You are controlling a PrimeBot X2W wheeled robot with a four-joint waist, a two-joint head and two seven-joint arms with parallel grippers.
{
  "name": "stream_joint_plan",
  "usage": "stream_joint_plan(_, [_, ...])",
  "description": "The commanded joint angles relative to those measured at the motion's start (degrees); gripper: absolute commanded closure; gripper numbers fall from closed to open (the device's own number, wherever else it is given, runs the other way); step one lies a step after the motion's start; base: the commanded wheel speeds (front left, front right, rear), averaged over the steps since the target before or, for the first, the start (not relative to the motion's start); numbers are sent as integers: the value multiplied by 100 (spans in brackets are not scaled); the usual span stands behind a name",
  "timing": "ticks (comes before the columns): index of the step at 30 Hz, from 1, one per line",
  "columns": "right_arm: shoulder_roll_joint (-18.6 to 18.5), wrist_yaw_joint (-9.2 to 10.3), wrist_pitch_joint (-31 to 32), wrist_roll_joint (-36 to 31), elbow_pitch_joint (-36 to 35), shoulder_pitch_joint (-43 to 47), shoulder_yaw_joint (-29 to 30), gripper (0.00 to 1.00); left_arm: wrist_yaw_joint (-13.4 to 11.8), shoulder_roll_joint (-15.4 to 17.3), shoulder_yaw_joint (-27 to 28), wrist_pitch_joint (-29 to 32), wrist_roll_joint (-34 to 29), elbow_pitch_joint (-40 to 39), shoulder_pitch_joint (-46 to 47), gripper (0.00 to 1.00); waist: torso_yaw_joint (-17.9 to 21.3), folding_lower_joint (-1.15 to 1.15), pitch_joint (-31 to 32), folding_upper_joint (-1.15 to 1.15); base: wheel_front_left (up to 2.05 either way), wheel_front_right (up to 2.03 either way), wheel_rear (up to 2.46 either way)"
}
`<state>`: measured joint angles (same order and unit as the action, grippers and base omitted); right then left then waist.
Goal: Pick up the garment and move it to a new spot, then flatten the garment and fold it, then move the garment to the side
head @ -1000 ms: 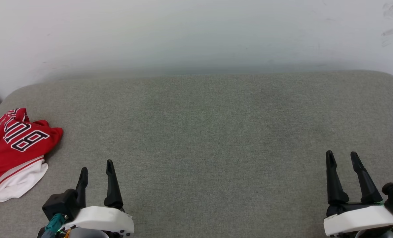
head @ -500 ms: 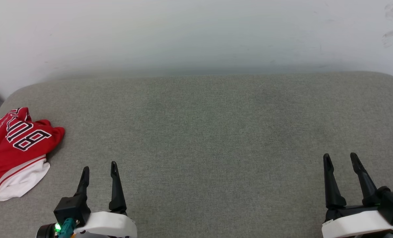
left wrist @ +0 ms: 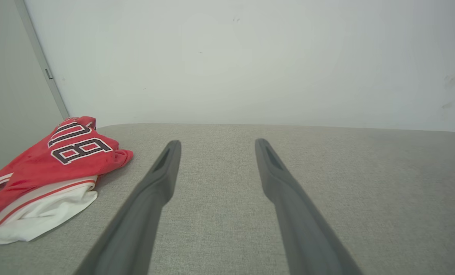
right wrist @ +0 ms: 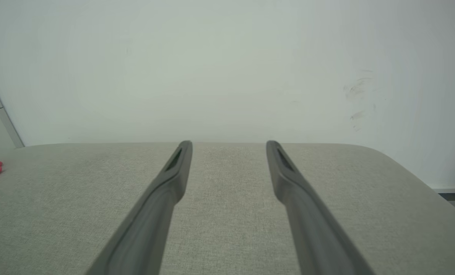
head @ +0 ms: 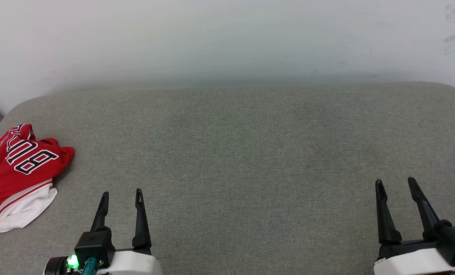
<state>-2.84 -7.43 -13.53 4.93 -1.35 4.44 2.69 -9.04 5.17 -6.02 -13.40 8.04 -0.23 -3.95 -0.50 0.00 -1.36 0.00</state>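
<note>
1. Left gripper [head: 122, 191]: sits low at the left of the head view, its two dark fingers [head: 140, 219] pointing up the frame. Jaws stand apart with bare fabric between them; nothing held
2. The left wrist view agrees: both fingers are spread wide over the cushion [head: 250, 152], with an empty gap between them. Cannot tell whether the tips touch the fabric
3. A small green light [head: 73, 262] is lit on the housing behind the left fingers
4. Right gripper [head: 395, 180]: low at the right of the head view, fingers pointing up the frame and leaning slightly left. Jaws are apart and grip nothing; the right wrist view shows only grey fabric between the tips
5. Shirt [head: 21, 172]: red with white trim, lying crumpled in a loose heap at the far left edge of the cushion. It lies to the left of the left gripper, apart from it, and well apart from the right gripper. Neither gripper touches it
6. Black, white-outlined letters [head: 30, 158] face up on the top fold of the shirt. A white part edged with red and white stripes lies at its near side. The left end of the heap runs out of the head view
7. The cushion is a grey woven fabric with rounded far corners, and the two grippers are spaced wide across its near side
8. Behind it is a pale wall [head: 227, 38], with faint dark scuff marks [head: 451, 36] at the upper right
</note>
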Motion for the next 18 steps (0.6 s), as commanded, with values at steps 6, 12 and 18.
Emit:
stream_joint_plan(6, [-6,-6,-95,-128,-22,79,59,0,100,-49,31,-108,-319,-10,-73,0,9,0,-16,0,0,0,0])
stream_joint_plan(12, [-6,-6,-159,-88,35,131,93,0,175,-103,89,-168,-548,13,-129,0,19,0,-14,0,0,0,0])
stream_joint_plan(18, [-5,-6,-169,56,132,163,47,0,248,-151,184,-188,-584,100,-156,0,26,0,-1,0,0,0,0])
